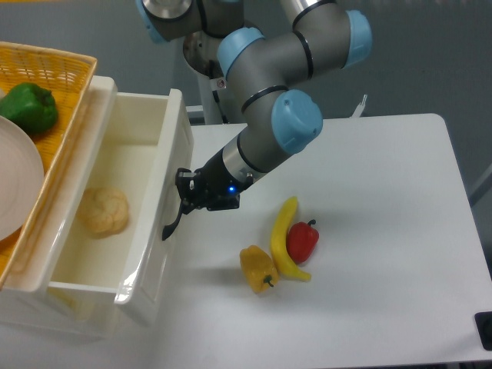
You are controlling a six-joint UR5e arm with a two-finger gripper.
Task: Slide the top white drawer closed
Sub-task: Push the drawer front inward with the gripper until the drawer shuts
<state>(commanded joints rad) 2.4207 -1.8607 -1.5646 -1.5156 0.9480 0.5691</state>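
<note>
The top white drawer (141, 151) stands partly open at the left, a deep glossy tub with a pale round cauliflower-like piece (103, 211) inside. Its black curved handle (171, 224) sits on the front panel, which faces right. My gripper (184, 192) is black and points left. Its fingertips press against the upper part of that front panel, just above the handle. The fingers look shut with nothing held between them.
A yellow wicker basket (58, 71) overhangs the drawer's left side, holding a green pepper (29, 108) and a white plate (14, 184). On the white table (377, 231) lie a banana (282, 237), a red pepper (302, 241) and a yellow pepper (257, 267).
</note>
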